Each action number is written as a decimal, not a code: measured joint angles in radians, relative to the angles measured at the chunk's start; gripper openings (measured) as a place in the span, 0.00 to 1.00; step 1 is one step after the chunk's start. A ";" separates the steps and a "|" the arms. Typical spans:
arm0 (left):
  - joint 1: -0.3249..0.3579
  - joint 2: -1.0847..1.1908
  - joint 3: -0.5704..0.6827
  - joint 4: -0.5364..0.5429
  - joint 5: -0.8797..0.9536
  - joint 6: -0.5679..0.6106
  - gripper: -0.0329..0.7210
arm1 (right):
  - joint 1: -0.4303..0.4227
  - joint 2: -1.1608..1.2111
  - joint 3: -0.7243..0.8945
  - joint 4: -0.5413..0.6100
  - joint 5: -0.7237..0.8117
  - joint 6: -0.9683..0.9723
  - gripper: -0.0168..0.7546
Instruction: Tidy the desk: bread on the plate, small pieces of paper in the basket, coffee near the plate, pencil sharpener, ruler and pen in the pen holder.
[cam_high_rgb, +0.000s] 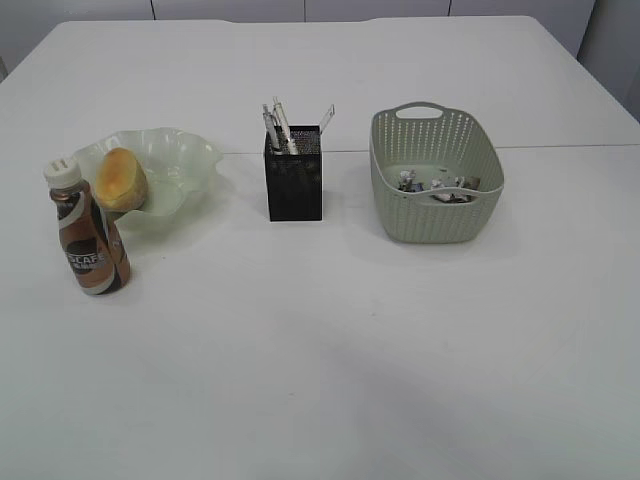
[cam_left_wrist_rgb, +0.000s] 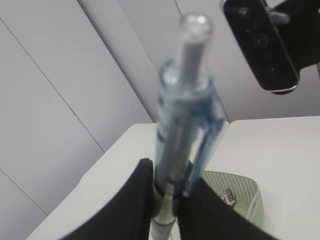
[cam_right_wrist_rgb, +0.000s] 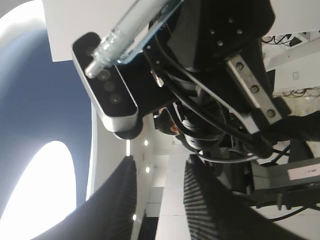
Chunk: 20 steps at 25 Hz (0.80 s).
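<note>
My left gripper (cam_left_wrist_rgb: 167, 172) is shut on a clear blue pen (cam_left_wrist_rgb: 185, 115), which stands up between the black fingers high above the desk (cam_left_wrist_rgb: 280, 145). The right gripper (cam_right_wrist_rgb: 157, 165) is open with nothing between its ribbed pads; it faces up at the left arm, where the same pen (cam_right_wrist_rgb: 130, 27) shows. Neither arm appears in the exterior view. The bread (cam_high_rgb: 120, 178) lies on the plate (cam_high_rgb: 200, 150), with the coffee (cam_high_rgb: 88, 245) upright beside it. The pen holder (cam_high_rgb: 293, 185) holds pens (cam_high_rgb: 278, 125) and the ruler (cam_high_rgb: 327, 117). Paper pieces (cam_high_rgb: 440, 183) lie in the basket (cam_high_rgb: 435, 215). The pencil sharpener is hidden.
The right arm's black wrist camera (cam_left_wrist_rgb: 262, 45) hangs close to the held pen's top. Below the left gripper lie the basket (cam_left_wrist_rgb: 235, 187) and the desk's far right corner. A seam crosses the desk (cam_high_rgb: 560, 147) behind the objects.
</note>
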 joint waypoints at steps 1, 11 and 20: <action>0.000 0.005 0.000 0.000 -0.015 -0.014 0.19 | 0.000 0.009 0.000 -0.005 0.000 -0.036 0.33; 0.000 0.082 0.000 -0.024 -0.126 -0.074 0.19 | 0.000 0.118 0.000 -0.118 -0.004 -0.228 0.33; 0.000 0.142 0.000 -0.040 -0.178 -0.076 0.19 | -0.012 0.176 0.000 -0.236 -0.004 -0.262 0.33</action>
